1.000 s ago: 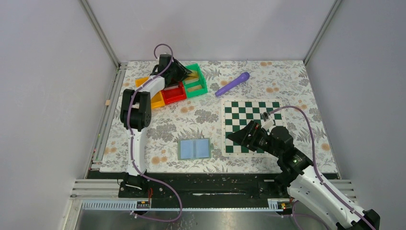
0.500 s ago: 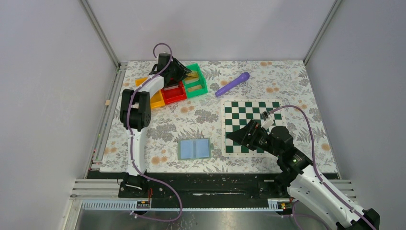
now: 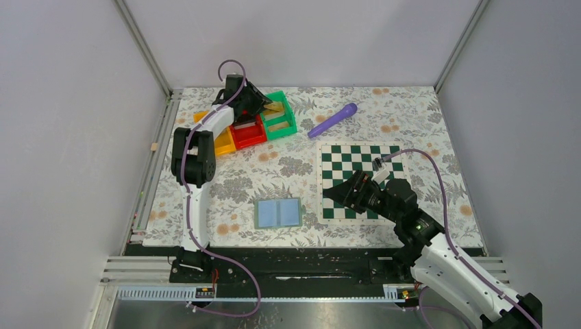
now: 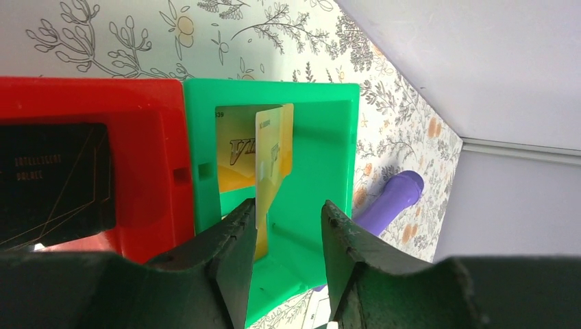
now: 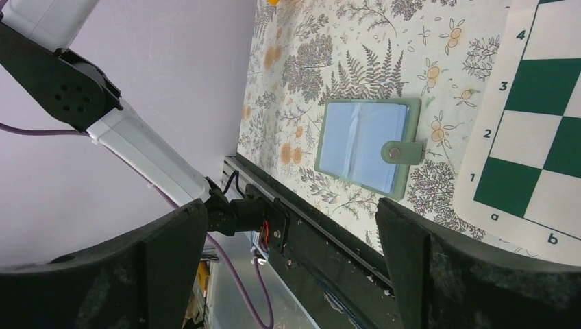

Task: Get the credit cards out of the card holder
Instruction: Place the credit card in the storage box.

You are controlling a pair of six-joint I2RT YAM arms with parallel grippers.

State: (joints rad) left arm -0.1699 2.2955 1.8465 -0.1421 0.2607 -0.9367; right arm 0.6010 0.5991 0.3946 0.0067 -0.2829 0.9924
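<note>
My left hand, open, is over the green bin near the counter's far left corner. A card stands on edge between its fingers, long axis pointing down into the bin. The holder lies spread by the near edge, closer to my open right hand.

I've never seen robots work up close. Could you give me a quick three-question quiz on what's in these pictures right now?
1. True or false: the card holder lies spread open.
2. Where are the gold credit cards? A: in the red bin. B: in the green bin. C: on the chessboard.
3. Fill in: the right gripper is ___ (open or shut).
Key: 1 true; 2 B; 3 open.
</note>
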